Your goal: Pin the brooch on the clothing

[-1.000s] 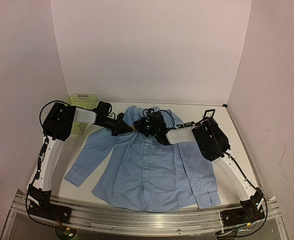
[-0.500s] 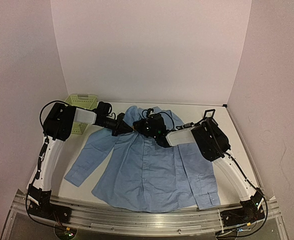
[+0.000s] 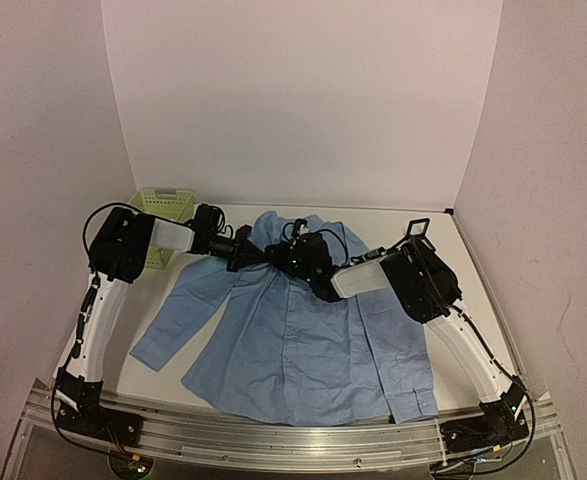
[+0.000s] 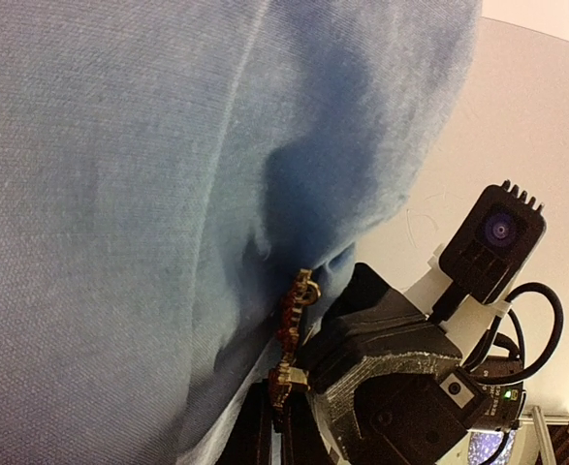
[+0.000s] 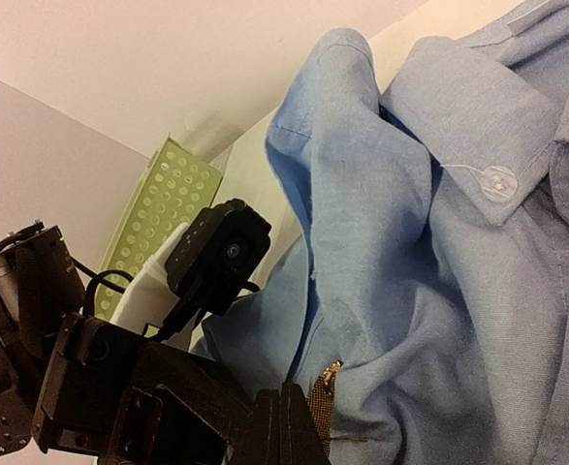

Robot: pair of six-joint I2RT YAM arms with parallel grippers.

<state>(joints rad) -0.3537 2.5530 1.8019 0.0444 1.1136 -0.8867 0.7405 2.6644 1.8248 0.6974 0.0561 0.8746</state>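
Note:
The light blue shirt [image 3: 293,335] lies spread on the table, collar at the back. Both grippers meet at its left chest below the collar. My left gripper [image 3: 256,251] is shut on the lower end of the small red-and-gold brooch [image 4: 294,329], which stands edge-on against a raised fold of the shirt [image 4: 119,194]. My right gripper [image 3: 291,257] is shut, its tips pinching the puckered fabric [image 5: 439,291] right beside the brooch. The brooch's gold mesh back [image 5: 321,402] shows next to my right gripper [image 5: 284,431]. In the top view the brooch is hidden by the grippers.
A pale green plastic basket [image 3: 163,215] stands at the back left, also visible in the right wrist view [image 5: 163,208]. A small black frame-like part of my right arm shows at the back right. White walls close the table's back and sides.
My left gripper has moved a little right towards the right gripper, so the two are now close together. The shirt fabric around them has shifted slightly.

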